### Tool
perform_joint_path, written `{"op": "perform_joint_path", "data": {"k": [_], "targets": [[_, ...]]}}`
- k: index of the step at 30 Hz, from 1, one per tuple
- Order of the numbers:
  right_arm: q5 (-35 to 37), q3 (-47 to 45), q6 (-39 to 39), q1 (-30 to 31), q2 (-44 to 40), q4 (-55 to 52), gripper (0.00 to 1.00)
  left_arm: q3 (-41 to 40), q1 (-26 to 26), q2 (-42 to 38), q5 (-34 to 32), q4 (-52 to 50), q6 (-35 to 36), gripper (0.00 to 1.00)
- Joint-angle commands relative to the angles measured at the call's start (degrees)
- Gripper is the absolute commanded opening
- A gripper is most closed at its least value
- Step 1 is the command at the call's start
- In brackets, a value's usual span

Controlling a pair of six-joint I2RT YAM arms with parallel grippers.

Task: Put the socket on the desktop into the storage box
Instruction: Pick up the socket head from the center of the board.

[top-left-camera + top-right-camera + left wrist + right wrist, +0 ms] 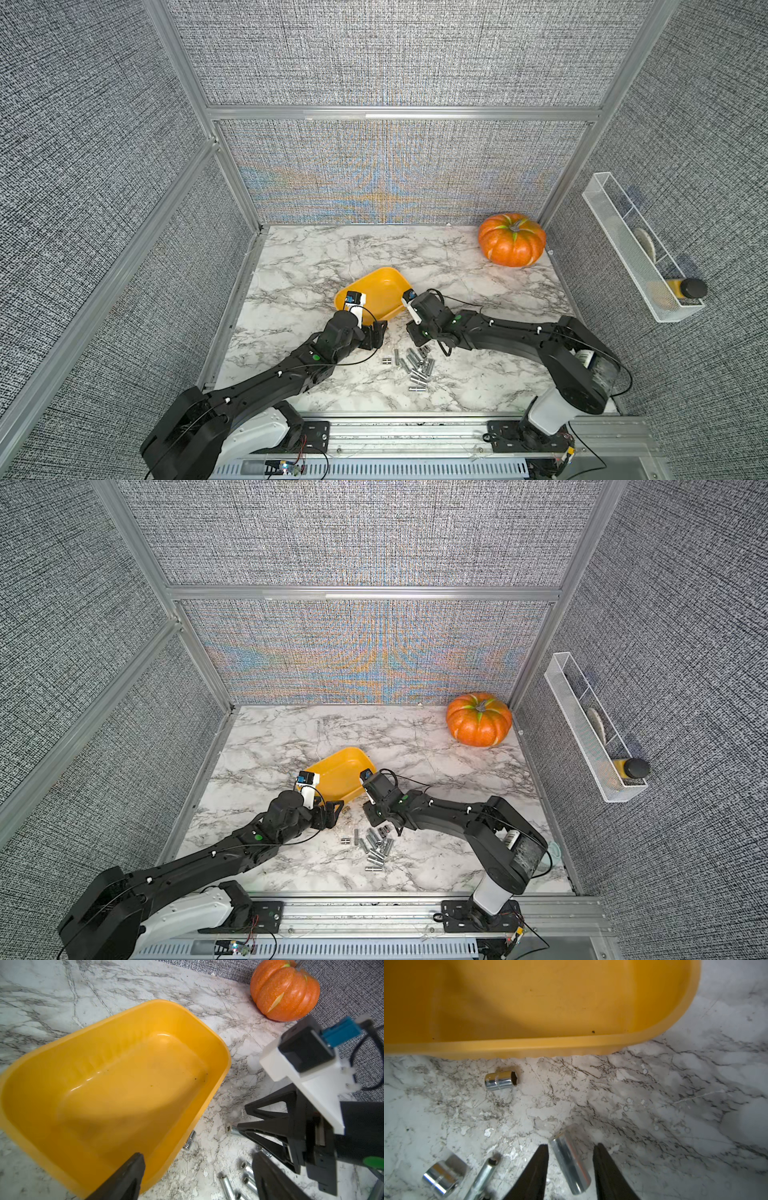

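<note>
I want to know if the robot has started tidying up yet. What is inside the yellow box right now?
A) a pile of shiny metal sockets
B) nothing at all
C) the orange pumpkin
B: both wrist views show the storage box with a bare floor, and the sockets all lie outside it on the desktop.

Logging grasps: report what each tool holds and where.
Left tool empty. Right tool straddles a long socket at mid-length, lying on the desktop, not yet clamped.
</note>
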Motion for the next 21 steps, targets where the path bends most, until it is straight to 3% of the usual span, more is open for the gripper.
{"op": "perform_joint_path", "data": {"k": [1, 21], "targets": [[-0.52, 0.27, -0.98, 0.2, 0.42, 0.68, 0.42, 0.1, -0.2, 0.39, 1.05, -0.26, 0.23, 0.86], [-1.57, 0.7, -1.07, 0.21, 3.09, -1.56, 0.31, -8.16, -0.71, -14.26, -1.95, 2.29, 1.55, 0.86]]}}
